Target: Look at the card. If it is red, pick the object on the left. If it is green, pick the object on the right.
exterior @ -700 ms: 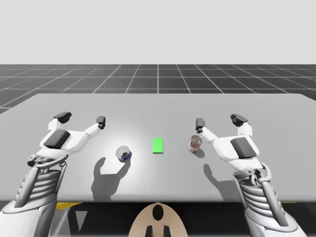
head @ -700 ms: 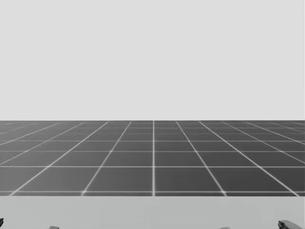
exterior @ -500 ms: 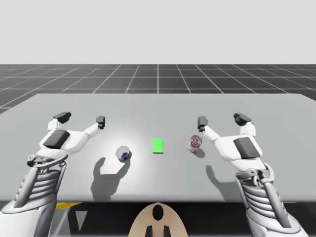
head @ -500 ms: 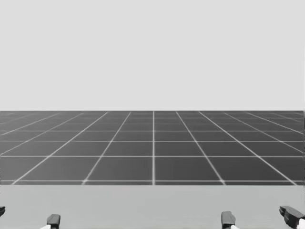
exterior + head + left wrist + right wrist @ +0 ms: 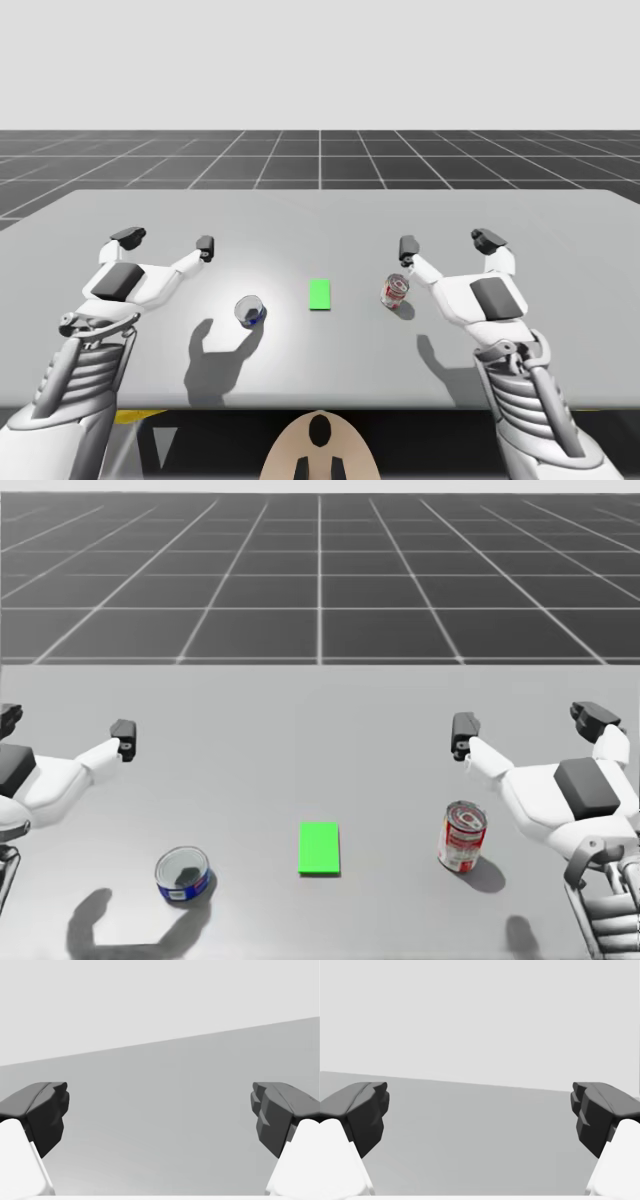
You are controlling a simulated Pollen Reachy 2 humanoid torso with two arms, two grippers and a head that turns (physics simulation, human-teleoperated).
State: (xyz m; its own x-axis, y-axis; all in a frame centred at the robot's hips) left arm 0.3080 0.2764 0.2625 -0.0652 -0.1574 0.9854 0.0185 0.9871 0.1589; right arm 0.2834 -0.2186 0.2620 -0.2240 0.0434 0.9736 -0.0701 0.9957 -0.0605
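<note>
A green card [image 5: 320,294] [image 5: 319,848] lies flat at the middle of the grey table [image 5: 320,215]. Left of it stands a short blue open-topped can [image 5: 250,312] [image 5: 183,873]. Right of the card stands an upright red and white can [image 5: 396,291] [image 5: 462,837]. My left gripper [image 5: 166,241] [image 5: 66,727] [image 5: 160,1115] hovers open, left of and beyond the blue can. Just right of the red can, my right gripper [image 5: 447,244] [image 5: 528,724] [image 5: 480,1115] is open too, its inner finger [image 5: 463,732] a little behind the can. Both grippers hold nothing.
The table's far edge [image 5: 320,666] runs across behind the grippers, with a dark gridded floor [image 5: 320,570] beyond it. Bare table surface lies ahead of both grippers in the wrist views.
My head has turned downward, so the table, card and both cans have come into the head view. The arms have hardly moved.
</note>
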